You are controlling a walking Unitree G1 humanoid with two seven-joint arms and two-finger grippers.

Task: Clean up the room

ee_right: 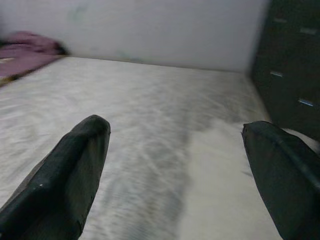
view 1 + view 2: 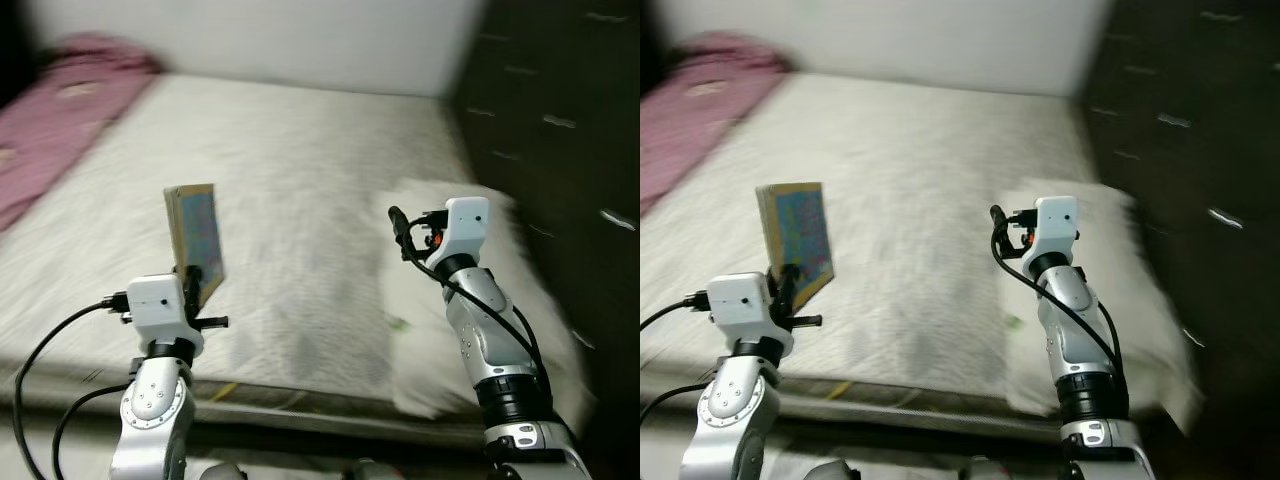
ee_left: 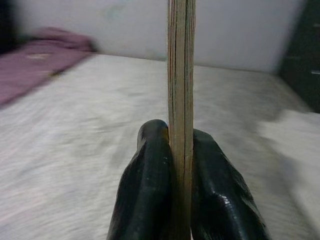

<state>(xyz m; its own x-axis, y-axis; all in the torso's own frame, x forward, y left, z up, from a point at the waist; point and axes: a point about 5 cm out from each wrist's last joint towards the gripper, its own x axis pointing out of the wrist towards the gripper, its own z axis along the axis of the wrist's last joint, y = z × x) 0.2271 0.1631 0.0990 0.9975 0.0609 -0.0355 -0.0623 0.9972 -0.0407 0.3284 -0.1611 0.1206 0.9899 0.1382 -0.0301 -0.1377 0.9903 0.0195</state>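
Far left: a pink blanket point(image 2: 62, 95) lies bunched at the far left edge of the mattress point(image 2: 300, 180). It plays no part in the present step, though it may need tidying later.

Left: my left gripper point(image 3: 181, 175) is clamped on the lower edge of a thin book point(image 2: 194, 238), one finger on each cover. The book stands upright above the near left part of the mattress, clear of its surface, with the colourful cover facing right. The left wrist view shows it edge-on and plumb between the fingers point(image 3: 147, 185).

Assessment: the step in hand appears to be carrying the book off to wherever it belongs. The grip is low on the book, so the tall free end could swing or lever out. I should hold pressure steady, keep the wrist level, and move at a modest pace. The views are blurred, so I judge placement should wait until the picture is sharp.

Right: my right gripper point(image 1: 175, 150) hangs with fingers spread wide and nothing between them, above the near right part of the mattress. Just beyond and beneath it lies a white pillow point(image 2: 470, 300), against the right edge beside a dark headboard point(image 2: 560, 130). That gripper is free to steady the book if it tilts.
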